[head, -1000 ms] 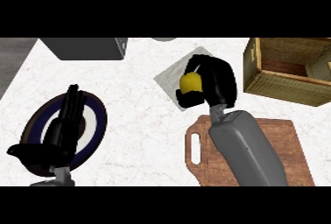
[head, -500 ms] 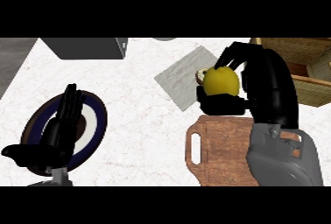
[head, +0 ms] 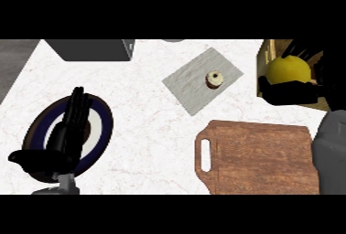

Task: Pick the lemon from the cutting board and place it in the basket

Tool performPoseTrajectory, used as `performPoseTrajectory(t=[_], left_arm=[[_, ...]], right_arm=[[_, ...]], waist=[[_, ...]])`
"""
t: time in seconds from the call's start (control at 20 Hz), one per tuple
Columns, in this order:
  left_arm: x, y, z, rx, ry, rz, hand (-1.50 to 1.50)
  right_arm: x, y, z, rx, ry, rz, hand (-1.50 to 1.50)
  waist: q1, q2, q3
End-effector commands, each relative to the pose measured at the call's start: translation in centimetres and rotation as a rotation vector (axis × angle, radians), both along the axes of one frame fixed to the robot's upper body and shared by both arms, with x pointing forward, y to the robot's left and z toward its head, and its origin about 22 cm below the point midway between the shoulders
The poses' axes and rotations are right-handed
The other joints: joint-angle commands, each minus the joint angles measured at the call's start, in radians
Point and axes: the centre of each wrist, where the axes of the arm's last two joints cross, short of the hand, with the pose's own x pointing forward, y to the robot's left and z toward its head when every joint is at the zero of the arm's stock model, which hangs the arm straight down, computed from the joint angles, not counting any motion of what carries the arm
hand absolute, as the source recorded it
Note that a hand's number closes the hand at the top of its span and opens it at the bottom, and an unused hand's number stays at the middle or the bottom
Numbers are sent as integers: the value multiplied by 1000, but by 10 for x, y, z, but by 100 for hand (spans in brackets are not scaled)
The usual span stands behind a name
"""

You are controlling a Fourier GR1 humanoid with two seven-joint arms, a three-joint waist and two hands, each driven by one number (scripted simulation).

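- While the left hand rested at the left of the view, its fingers were straight and pointed away over a dark-rimmed plate; it held nothing and seemed to have no part in the carry.
- Toward the middle, a grey cloth lay on the counter with a small round item on it, and that item did not bear on the task.
- Below and to the right of the cloth, the cutting board lay empty, and the cloth no longer carried the lemon, so the pick looked done.
- At the right edge, the lemon sat in the right hand, whose black fingers curled round it from behind and below.
- Lemon and hand were at the near wall of the basket and seemingly over its opening.
- The step in hand was judged to be the placing.
- The next move called for lowering the lemon inside the basket's walls, clear of the rim, and only then opening the fingers.
- The right forearm ran up the right edge past the cutting board, with the hand turned inward at its end.
- How deep the lemon sat in the basket could not be told.
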Motion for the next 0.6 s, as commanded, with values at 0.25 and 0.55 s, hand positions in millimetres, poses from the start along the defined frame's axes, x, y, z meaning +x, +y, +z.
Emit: performPoseTrajectory(t=[0.25,0.55], left_arm=[[-8,12,4,-2,-12,1,0],[-7,11,-5,-18,2,-13,0]], right_arm=[[12,-71,-23,27,-27,-62,150],[22,-103,-19,4,-11,-101,150]], waist=[[5,2,0],[4,1,0]])
